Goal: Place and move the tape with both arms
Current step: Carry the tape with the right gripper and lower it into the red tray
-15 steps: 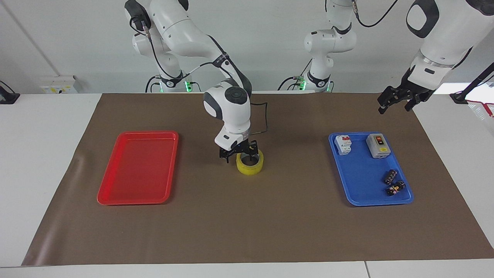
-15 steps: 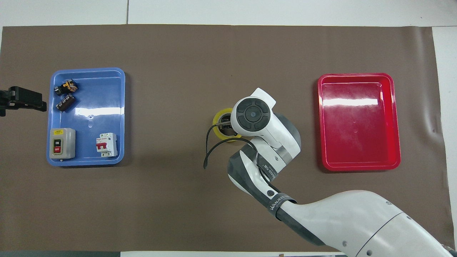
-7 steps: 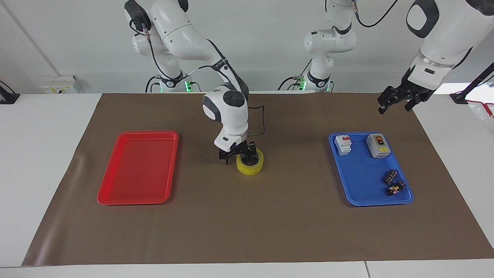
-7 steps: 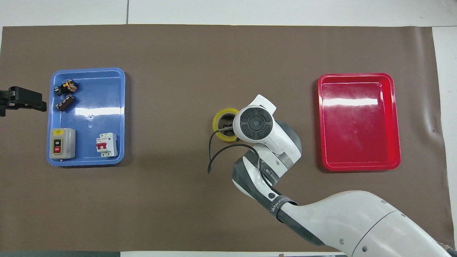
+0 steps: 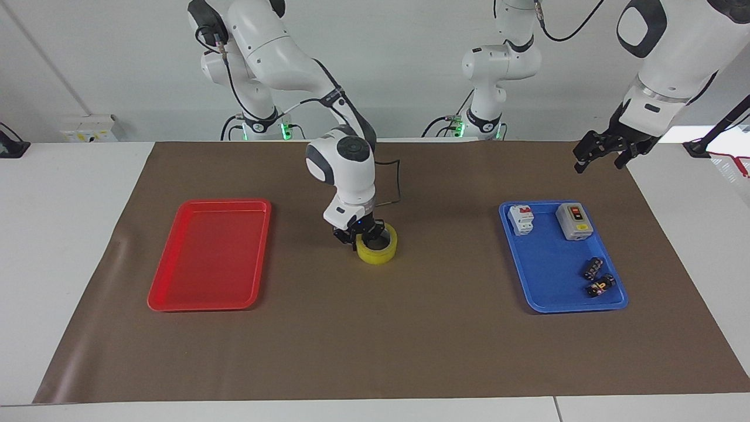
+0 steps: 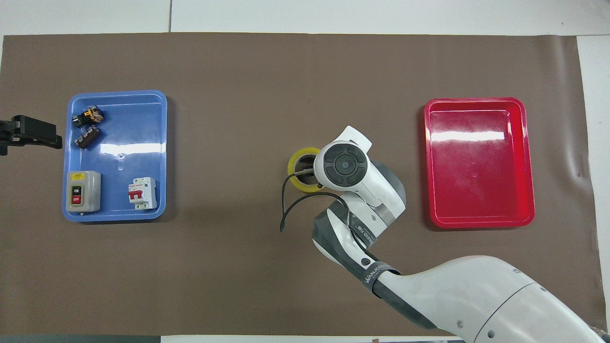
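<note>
Pinching the tape's point(image 5: 378, 248) wall, right hand point(image 5: 358, 232) low at mid-table

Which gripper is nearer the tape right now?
The right. The right gripper is down at the tape, its fingers at the roll's wall in the middle of the mat. The left gripper waits in the air past the blue tray.
</note>
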`<action>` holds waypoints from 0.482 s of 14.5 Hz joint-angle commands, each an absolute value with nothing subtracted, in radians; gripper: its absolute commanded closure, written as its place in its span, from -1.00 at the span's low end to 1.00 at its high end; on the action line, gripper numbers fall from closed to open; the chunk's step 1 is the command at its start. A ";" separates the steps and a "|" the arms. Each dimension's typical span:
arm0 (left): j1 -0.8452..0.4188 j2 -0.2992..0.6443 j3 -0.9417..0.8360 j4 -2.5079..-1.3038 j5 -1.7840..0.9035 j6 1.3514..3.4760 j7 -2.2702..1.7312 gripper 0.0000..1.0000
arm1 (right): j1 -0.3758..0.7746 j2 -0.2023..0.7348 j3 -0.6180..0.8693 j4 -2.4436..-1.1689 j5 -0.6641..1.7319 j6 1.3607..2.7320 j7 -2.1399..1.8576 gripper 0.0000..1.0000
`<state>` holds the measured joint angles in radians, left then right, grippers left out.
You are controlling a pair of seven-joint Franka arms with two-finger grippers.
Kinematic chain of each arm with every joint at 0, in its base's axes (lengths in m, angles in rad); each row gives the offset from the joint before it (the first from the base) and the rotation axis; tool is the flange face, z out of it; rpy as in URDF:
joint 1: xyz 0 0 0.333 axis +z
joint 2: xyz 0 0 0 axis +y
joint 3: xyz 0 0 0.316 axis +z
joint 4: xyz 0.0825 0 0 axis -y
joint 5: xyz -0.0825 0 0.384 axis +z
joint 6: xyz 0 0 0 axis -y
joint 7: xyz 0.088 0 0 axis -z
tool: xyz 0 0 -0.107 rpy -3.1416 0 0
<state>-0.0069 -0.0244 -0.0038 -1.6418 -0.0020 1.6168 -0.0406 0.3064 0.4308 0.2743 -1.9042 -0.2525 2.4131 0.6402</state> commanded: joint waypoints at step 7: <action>0.002 -0.035 -0.006 -1.646 -0.018 1.605 -0.029 -1.00 | 0.062 0.235 0.284 -1.776 -0.265 2.057 0.475 1.00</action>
<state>-0.0069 -0.0244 -0.0038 -1.6418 -0.0020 1.6168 -0.0406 0.1424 0.3082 0.2670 -1.7521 -0.2589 2.1034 0.5570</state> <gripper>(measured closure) 0.000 0.784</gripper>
